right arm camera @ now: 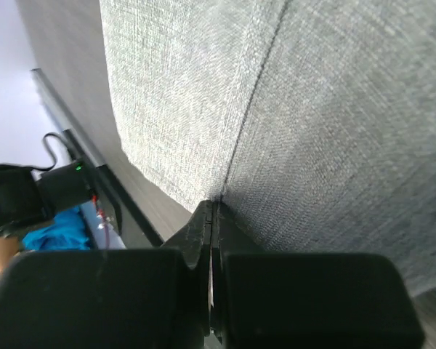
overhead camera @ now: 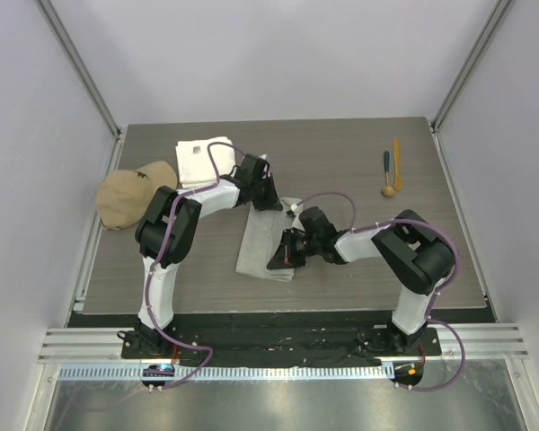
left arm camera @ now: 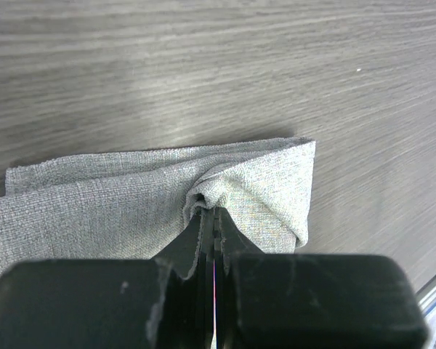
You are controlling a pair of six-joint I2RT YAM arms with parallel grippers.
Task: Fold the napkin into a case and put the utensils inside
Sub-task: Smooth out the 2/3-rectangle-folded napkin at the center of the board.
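Note:
The light-grey napkin [overhead camera: 262, 241] lies mid-table, folded into a long narrow strip. My left gripper [overhead camera: 268, 201] is at its far end. In the left wrist view this gripper [left arm camera: 212, 212] is shut on a puckered fold of the napkin [left arm camera: 94, 203] near its corner. My right gripper [overhead camera: 284, 255] is at the near right edge of the strip. In the right wrist view it [right arm camera: 212, 206] is shut, pinching the napkin [right arm camera: 320, 109] where a crease starts. The utensils lie at the far right: a teal-handled wooden spoon and an orange stick [overhead camera: 397, 162].
A thick white towel [overhead camera: 198, 160] lies at the far left of the table, half under the left arm. A tan cap [overhead camera: 130, 193] sits at the left edge beside it. Grey walls close in the table [overhead camera: 341, 153] on three sides.

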